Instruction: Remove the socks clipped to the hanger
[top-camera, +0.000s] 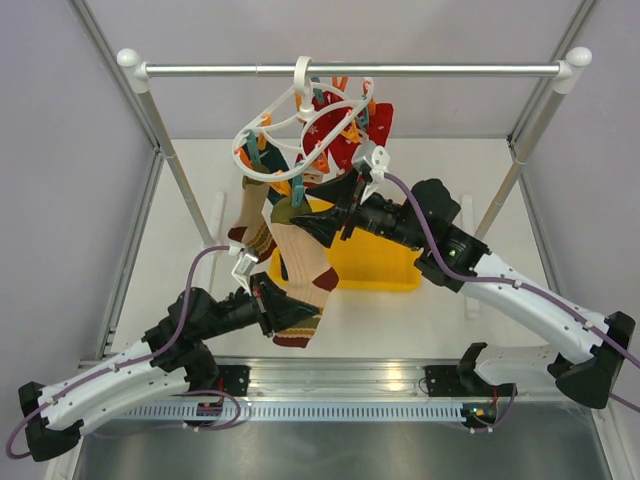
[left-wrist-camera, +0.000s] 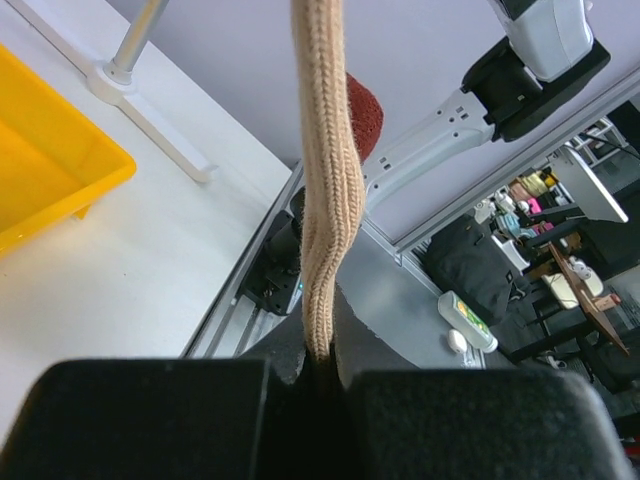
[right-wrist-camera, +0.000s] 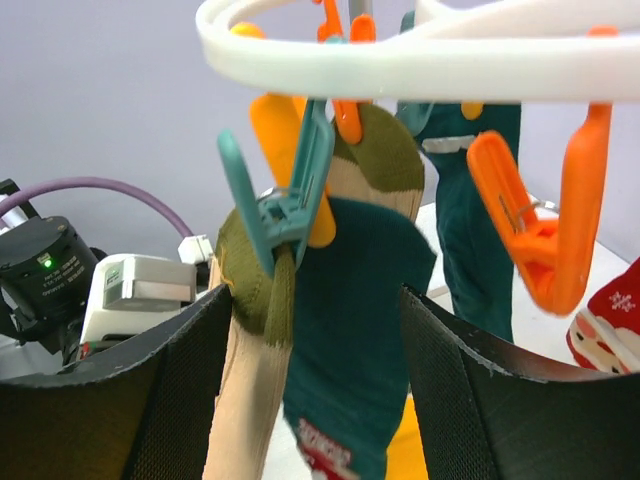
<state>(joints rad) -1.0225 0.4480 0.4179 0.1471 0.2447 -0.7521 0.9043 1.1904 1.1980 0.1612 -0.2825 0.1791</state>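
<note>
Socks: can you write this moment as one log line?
left tool: shut on beige sock | right tool: open by beige sock's cuff | hanger: on rail

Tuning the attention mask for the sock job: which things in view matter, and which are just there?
Job:
socks
hanger
pegs
left hand, shut on the beige sock
right hand, open beside the beige sock's cuff

Just there:
yellow bin
metal rail
table
</note>
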